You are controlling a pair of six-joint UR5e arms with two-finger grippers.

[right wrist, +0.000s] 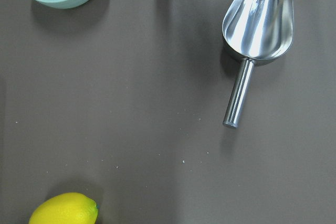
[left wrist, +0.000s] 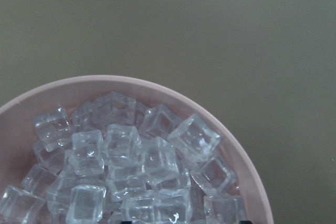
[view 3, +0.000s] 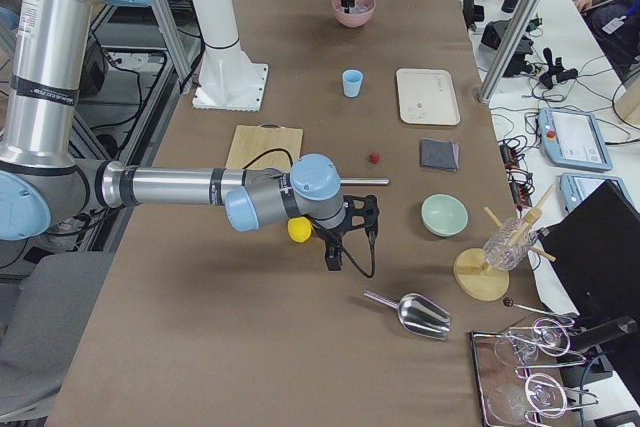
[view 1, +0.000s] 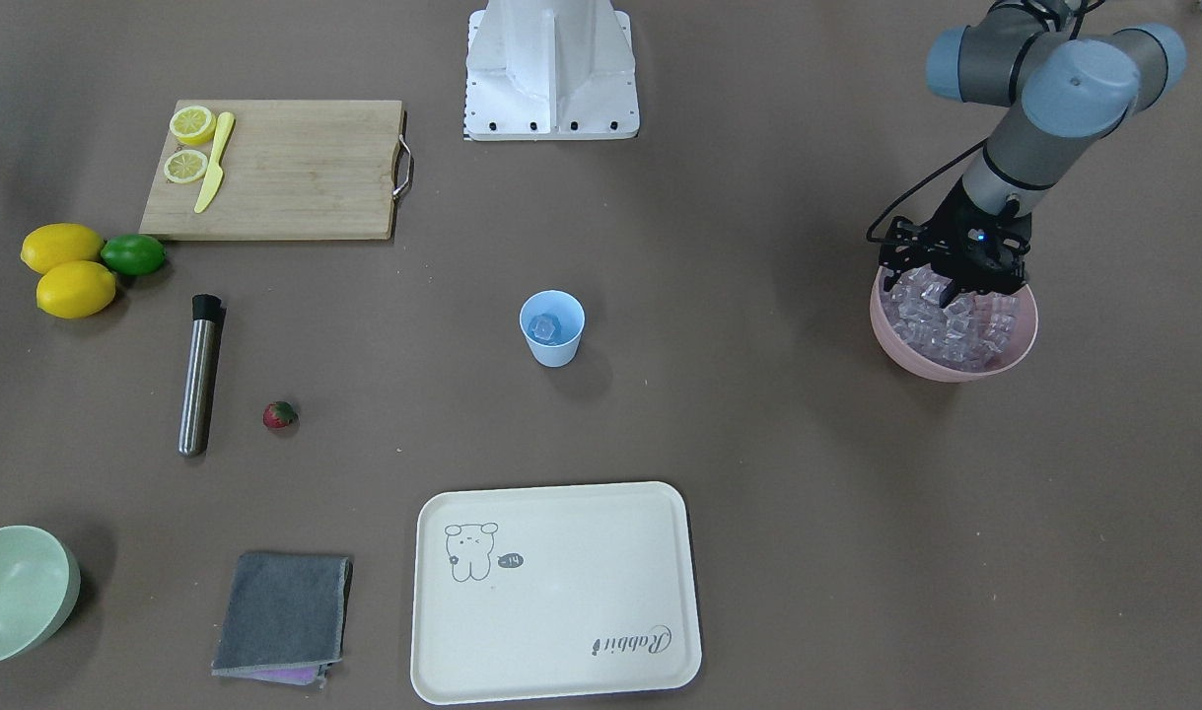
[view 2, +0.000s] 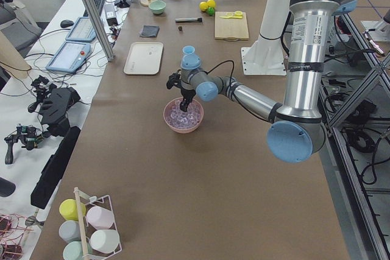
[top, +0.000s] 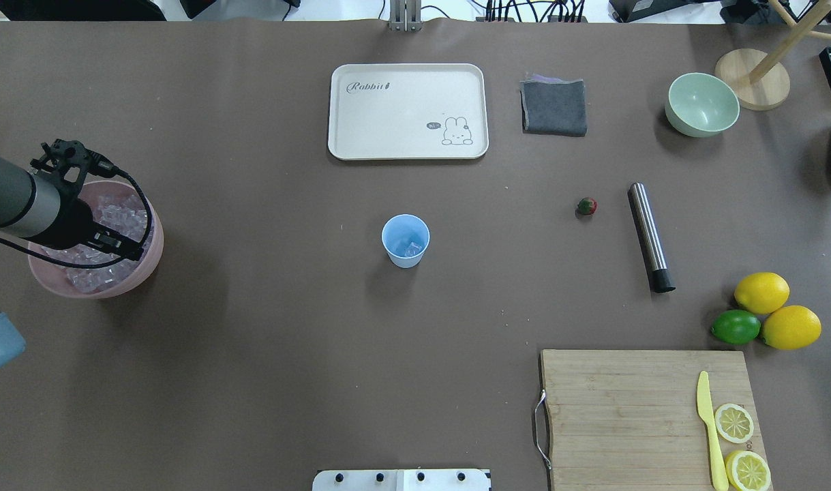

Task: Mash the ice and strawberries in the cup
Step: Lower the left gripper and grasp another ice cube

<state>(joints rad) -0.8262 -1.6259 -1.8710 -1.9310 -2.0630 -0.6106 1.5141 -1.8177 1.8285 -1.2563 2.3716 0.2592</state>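
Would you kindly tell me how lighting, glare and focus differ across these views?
Right wrist view: sharp, with bright glare on the scoop. Left wrist view: dim, greyish cast, yet the ice is in focus. Front-facing view: even light, a soft shadow beside the cup.

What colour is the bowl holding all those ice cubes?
Pink bowl, clearest in the exterior front-facing view.

- Bright, even light comes from above, and the pictures are sharp.
- Soft shadows lie beside the cup [view 1: 552, 328] and the green bowl [view 1: 19, 592].
- The metal scoop [right wrist: 257, 22] has white glare.
- The left wrist view is dimmer.
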